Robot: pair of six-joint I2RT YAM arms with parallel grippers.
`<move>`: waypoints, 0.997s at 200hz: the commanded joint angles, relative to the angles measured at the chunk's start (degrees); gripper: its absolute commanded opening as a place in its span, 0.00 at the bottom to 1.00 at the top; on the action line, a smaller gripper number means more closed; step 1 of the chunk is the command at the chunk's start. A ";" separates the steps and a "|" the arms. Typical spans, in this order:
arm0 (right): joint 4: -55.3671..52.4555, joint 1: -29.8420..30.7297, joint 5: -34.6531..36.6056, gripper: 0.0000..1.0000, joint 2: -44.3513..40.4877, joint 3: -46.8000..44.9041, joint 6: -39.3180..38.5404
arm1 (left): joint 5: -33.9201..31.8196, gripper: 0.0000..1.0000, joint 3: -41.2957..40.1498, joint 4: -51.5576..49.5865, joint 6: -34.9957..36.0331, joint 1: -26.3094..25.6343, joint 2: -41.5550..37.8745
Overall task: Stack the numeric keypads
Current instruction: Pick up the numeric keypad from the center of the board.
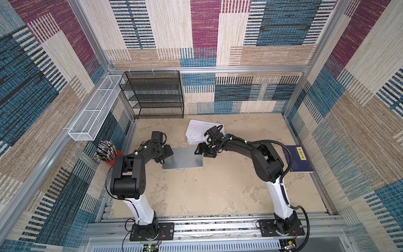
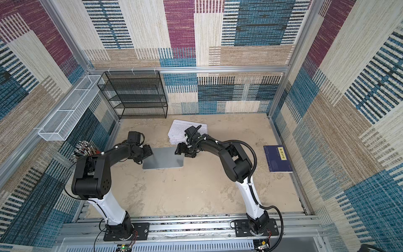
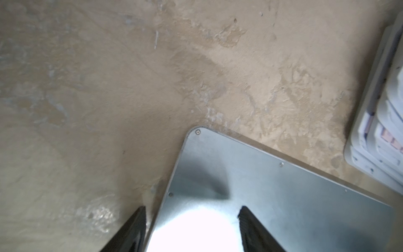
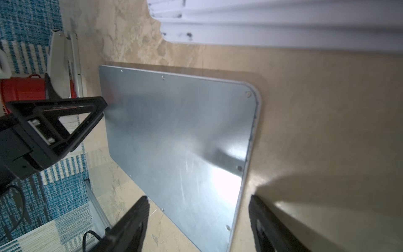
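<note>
A pile of several numeric keypads (image 1: pixel 197 131) (image 2: pixel 178 131) with white frames lies at the back centre of the table, the top one skewed. Its side shows in the left wrist view (image 3: pixel 383 131) and the right wrist view (image 4: pixel 283 24). In front of it lies a flat grey metal-faced slab (image 1: pixel 183 158) (image 3: pixel 283 207) (image 4: pixel 174 135) with small screws along its edge and no keys showing. My left gripper (image 1: pixel 169 152) (image 3: pixel 192 210) hangs open over the slab's left end. My right gripper (image 1: pixel 199 149) (image 4: pixel 198 197) hangs open over its right end. Neither holds anything.
A dark blue book (image 1: pixel 297 158) lies by the right wall. A red cup of pens (image 1: pixel 109 153) stands at the left wall. A black mesh shelf (image 1: pixel 154 96) stands at the back left, with a white wire basket (image 1: pixel 96 109) on the left wall.
</note>
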 commanded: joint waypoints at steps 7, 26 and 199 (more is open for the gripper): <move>1.16 -0.20 -2.96 0.74 0.50 -1.53 1.48 | 5.37 0.70 -1.48 -2.05 0.54 0.00 -0.02; 5.78 -0.93 -7.15 0.74 -0.22 -4.24 3.20 | 7.86 0.68 -2.90 -0.56 -0.08 -0.04 -0.71; 31.83 -3.71 -22.49 0.66 -13.24 -20.32 11.61 | 19.93 0.53 -12.69 7.75 -2.58 -2.39 -9.46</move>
